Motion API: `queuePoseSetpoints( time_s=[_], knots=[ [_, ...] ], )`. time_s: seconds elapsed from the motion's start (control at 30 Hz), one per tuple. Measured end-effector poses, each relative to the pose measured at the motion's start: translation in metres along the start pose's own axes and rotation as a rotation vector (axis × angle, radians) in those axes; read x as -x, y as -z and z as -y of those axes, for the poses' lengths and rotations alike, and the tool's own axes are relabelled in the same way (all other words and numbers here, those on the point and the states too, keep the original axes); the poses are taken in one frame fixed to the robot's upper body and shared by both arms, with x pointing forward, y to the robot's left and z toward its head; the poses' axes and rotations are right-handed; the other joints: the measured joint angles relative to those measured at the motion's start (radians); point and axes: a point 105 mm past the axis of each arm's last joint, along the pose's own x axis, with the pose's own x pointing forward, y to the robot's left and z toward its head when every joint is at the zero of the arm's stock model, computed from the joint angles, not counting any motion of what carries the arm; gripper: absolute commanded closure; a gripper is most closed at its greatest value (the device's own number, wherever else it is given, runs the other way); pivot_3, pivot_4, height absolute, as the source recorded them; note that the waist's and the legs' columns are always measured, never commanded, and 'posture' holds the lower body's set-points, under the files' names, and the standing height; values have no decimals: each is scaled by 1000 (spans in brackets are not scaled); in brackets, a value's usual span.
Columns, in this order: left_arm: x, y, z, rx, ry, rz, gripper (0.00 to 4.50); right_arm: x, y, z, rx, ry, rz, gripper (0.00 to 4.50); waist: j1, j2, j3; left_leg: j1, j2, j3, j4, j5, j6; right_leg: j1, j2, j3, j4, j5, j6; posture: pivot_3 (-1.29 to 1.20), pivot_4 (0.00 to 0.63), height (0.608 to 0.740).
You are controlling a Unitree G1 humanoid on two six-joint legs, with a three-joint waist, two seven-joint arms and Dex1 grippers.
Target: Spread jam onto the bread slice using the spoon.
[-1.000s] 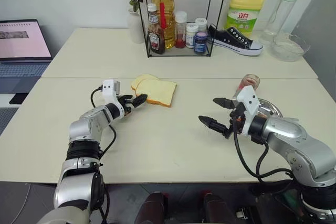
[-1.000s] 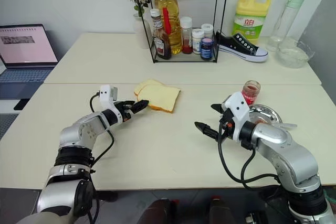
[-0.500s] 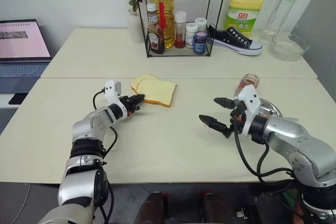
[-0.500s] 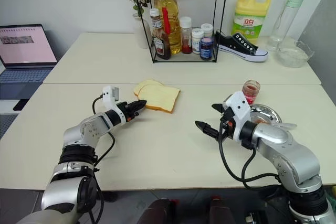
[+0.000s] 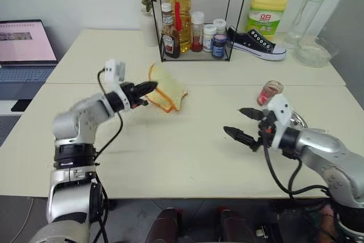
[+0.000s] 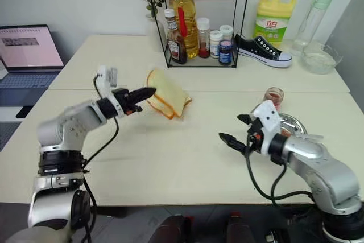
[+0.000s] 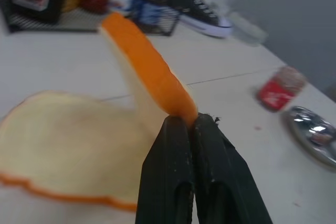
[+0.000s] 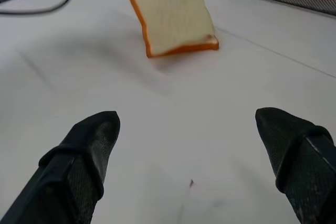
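Now the left gripper is seen left of centre in the head view, raised above the table, its two black fingers pressed together on the corner of a bread slice. The slice is lifted and tilted, hanging off the fingertips toward the middle of the frame, tan crust facing down and left. In the left wrist view the crust edge is pinched right at the fingertips, and a second slice is seen lying flat on the table below it, in the lower left of that view. No red smear can be made out on either slice — which one is the task's slice cannot be told.

The right gripper is held at lower right of the head view, jaws spread wide, nothing between them; in the right wrist view the two fingers are set far apart over bare table, with the lifted slice at the upper middle of that view.

The jam — a small clear jar with red inside — is placed on the table at right of centre, just above the right gripper in the frame. A round steel dish is partly hidden behind the right wrist. The spoon cannot be made out.

At top centre a wire rack with bottles is stood; a sneaker and a yellow detergent jug are to its right, a laptop at the far left edge.
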Motion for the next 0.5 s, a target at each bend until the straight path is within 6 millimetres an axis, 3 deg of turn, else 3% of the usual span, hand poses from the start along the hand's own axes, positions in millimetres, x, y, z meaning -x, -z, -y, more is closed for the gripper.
queuePoseSetpoints(
  time_s=[0.1,0.17,0.27,0.37,0.5],
  knots=[
    [-9,-9,41,-51,220,-67,4479,16,-1,0,3,-12,-33,0,-8,0,0,1,1,0,-1,0,0,0,1,0,0,0,0,0,150,740],
    [-8,1,62,-74,351,-161,4479,27,1,1,-5,-1,-56,0,-14,0,0,1,2,0,-1,0,0,0,2,1,0,0,0,0,150,740],
    [-4,17,79,-83,479,-274,4479,36,5,2,-24,15,-81,0,-25,0,0,1,3,0,-2,0,0,-1,3,1,0,0,0,0,150,740],
    [-4,39,79,-147,527,-387,4479,42,6,0,-34,25,-85,0,-29,1,0,1,3,0,-2,0,0,0,3,1,0,0,0,0,150,740],
    [-10,80,56,-218,499,-502,4479,44,8,-9,-57,3,-90,0,-27,0,0,0,2,0,-1,0,0,0,3,1,0,0,0,0,150,740]
  ],
)
